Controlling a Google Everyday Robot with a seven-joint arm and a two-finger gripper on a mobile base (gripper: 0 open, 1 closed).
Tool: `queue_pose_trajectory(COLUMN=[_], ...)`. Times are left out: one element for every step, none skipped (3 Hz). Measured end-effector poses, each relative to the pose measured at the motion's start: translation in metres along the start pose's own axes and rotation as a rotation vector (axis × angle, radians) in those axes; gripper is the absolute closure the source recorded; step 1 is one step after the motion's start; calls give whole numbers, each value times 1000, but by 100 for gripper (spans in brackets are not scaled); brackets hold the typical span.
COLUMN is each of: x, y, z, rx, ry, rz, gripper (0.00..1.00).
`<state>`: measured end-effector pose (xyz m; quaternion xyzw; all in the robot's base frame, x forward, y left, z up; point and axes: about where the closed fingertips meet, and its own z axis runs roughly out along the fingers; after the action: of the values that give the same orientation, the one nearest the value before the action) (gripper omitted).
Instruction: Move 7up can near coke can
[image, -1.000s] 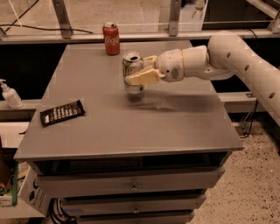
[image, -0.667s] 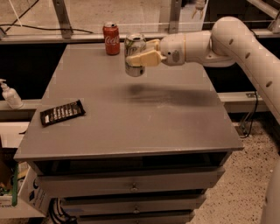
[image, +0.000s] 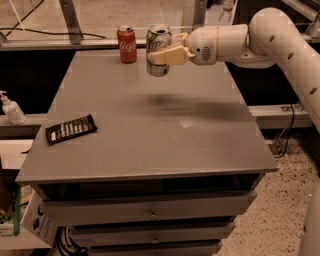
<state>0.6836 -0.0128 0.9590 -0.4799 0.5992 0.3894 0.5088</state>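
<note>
The 7up can (image: 158, 66), silver-white with green lettering, is held upright in the air above the far part of the grey table (image: 150, 135). My gripper (image: 161, 52) is shut on it from the right side, with a cream finger (image: 167, 55) across its front. The red coke can (image: 127, 44) stands upright near the table's far edge, just left of the held can and a small gap apart from it.
A black snack bar wrapper (image: 71, 129) lies near the table's left edge. A white soap dispenser (image: 11, 108) stands on a ledge to the left. Drawers (image: 150, 214) sit under the tabletop. Metal frame posts (image: 70, 20) rise behind the table.
The gripper has carried the 7up can up off the table's middle and toward the far edge, ending close to the right of the coke can.
</note>
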Motion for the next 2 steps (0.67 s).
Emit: queue_pose_trajectory(x=[1,7], y=[-12,-41], z=[4,22], rx=[24,43], ry=[-11,-18], rz=[-22,-47], gripper=[100,100])
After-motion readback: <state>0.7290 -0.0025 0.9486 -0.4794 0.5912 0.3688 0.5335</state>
